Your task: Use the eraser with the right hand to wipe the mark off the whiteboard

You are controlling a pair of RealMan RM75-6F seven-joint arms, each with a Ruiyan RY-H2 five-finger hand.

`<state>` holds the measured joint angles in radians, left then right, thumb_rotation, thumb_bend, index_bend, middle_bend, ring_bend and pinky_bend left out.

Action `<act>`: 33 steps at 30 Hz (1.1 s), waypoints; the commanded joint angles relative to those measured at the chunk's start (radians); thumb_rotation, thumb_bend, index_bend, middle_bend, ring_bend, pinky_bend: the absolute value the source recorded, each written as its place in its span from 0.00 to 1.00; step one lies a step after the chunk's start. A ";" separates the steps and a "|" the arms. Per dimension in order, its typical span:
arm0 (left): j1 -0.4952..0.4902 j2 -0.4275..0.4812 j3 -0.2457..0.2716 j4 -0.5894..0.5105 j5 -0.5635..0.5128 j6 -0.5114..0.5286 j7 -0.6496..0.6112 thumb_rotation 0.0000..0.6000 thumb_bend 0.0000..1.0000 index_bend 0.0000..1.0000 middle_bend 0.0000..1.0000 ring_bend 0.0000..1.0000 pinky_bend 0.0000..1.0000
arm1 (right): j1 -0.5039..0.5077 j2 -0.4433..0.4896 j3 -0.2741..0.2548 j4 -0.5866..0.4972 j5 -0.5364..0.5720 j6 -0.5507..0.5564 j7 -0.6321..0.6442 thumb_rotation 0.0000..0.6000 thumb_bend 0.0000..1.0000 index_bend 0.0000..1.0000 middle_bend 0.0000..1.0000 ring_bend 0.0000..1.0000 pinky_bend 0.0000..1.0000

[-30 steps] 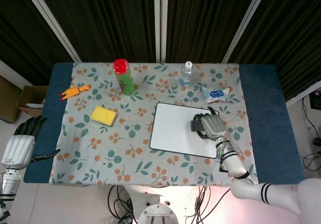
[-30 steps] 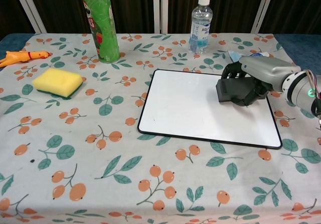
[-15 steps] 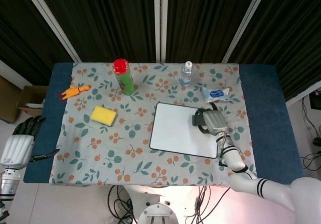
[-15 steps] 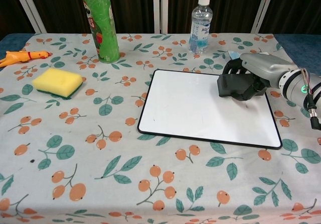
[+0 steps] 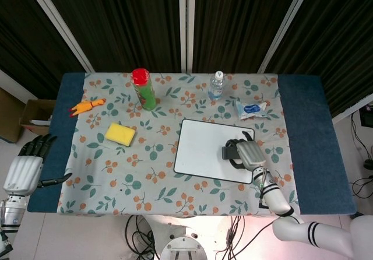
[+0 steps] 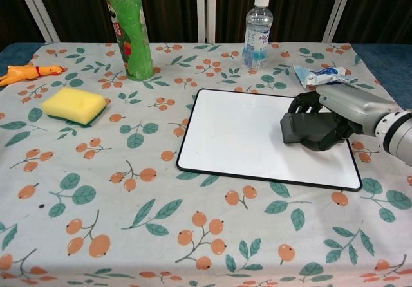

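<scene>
The whiteboard (image 6: pixel 244 139) (image 5: pixel 204 149) lies flat on the flowered tablecloth, right of centre; its white face shows no mark that I can make out. My right hand (image 6: pixel 335 116) (image 5: pixel 247 153) grips the dark eraser (image 6: pixel 301 129) (image 5: pixel 228 153) and presses it flat on the board's right part, near the right edge. My left hand (image 5: pixel 23 167) hangs off the table's left side with fingers apart and holds nothing; the chest view does not show it.
A yellow sponge (image 6: pixel 73 105) lies at the left, an orange rubber chicken (image 6: pixel 29 73) beyond it. A green can with a red lid (image 6: pixel 128 29) and a water bottle (image 6: pixel 257 32) stand at the back. A blue-white packet (image 6: pixel 318 74) lies behind my right hand.
My right hand slid the eraser away toward the board's far edge, then back toward the near edge, staying on the board's right part. The left hand has barely moved.
</scene>
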<state>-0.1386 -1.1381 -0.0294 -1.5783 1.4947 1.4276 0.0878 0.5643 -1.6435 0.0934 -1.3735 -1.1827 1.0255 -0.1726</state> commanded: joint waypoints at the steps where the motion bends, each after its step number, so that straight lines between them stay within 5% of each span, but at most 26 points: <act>1: -0.001 0.000 0.001 -0.002 0.000 -0.002 0.002 0.41 0.06 0.11 0.08 0.06 0.16 | -0.026 0.019 -0.024 -0.030 -0.028 0.021 0.017 1.00 0.45 0.79 0.58 0.47 0.08; 10: -0.003 0.003 0.000 -0.007 -0.003 -0.006 0.007 0.40 0.06 0.11 0.08 0.06 0.16 | -0.056 0.042 -0.035 -0.052 -0.088 0.054 0.054 1.00 0.45 0.79 0.58 0.48 0.08; 33: -0.005 0.006 0.001 0.001 -0.013 -0.016 0.000 0.41 0.06 0.11 0.08 0.06 0.16 | -0.003 -0.069 0.042 0.211 -0.075 -0.023 0.106 1.00 0.45 0.81 0.59 0.48 0.08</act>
<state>-0.1437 -1.1322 -0.0289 -1.5769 1.4822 1.4113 0.0880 0.5507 -1.6961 0.1220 -1.1951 -1.2493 0.9991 -0.0723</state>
